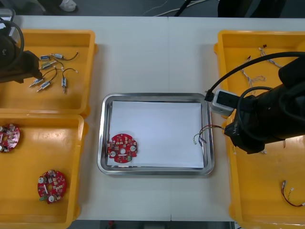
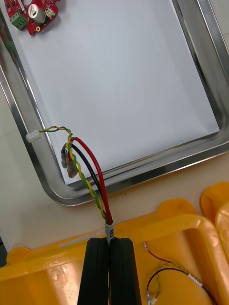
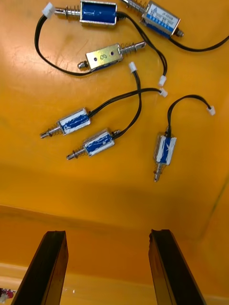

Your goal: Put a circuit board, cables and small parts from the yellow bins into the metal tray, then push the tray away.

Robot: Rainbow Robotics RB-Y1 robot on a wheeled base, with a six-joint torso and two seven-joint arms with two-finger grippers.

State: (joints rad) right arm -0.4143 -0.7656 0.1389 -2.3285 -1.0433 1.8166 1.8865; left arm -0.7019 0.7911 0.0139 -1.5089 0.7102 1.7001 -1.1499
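One cable [image 2: 90, 176] in right gripper [image 2: 110, 245], free end pts into tray [image 2: 157, 167]

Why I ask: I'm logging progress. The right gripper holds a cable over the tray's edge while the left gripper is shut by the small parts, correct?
No: the left gripper is open, not shut, by the small parts, as the left wrist view shows. The rest is right.

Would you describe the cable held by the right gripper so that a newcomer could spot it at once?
Find the metal tray in the table's middle and go to its right rim, beside a yellow bin. A red, black and yellow-green cable arches over that rim into the tray. Unlike the cables loose in the bin, one end is pinched between the right gripper's fingers.
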